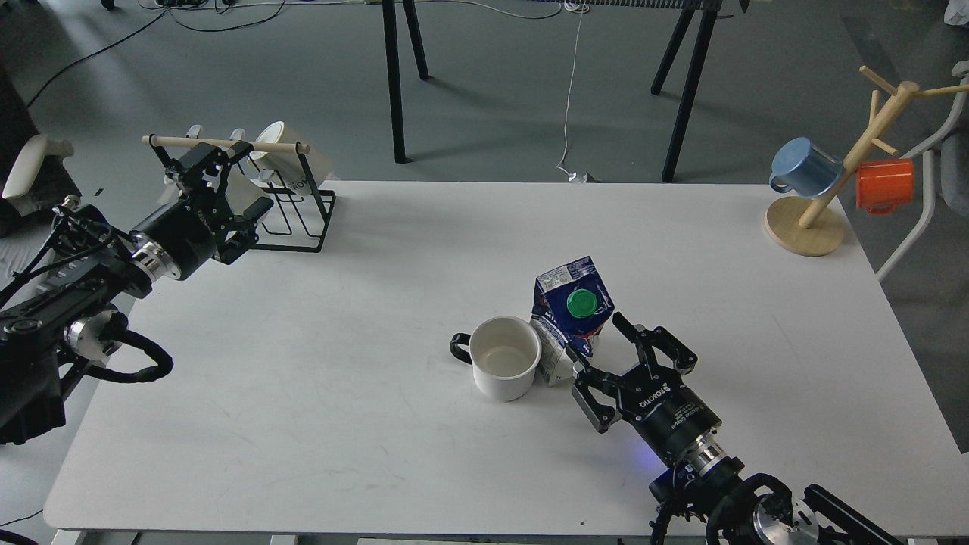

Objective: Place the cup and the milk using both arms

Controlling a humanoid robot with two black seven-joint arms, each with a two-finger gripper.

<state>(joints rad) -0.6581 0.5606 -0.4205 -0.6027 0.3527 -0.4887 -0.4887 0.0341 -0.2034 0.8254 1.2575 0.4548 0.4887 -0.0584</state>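
Note:
A white cup (503,365) with a black handle stands upright near the middle of the white table (363,303). A blue and white milk carton (569,312) with a green cap stands upright against the cup's right side. My right gripper (598,338) is just right of the carton's base, with its fingers spread apart; the left finger is close to the carton and the right finger is clear of it. My left gripper (206,160) is at the far left by the black wire rack (295,216); its fingers cannot be told apart.
The rack holds several white cups under a wooden bar. A wooden mug tree (829,193) at the back right corner carries a blue mug (804,166) and an orange mug (883,185). Black table legs stand beyond the far edge.

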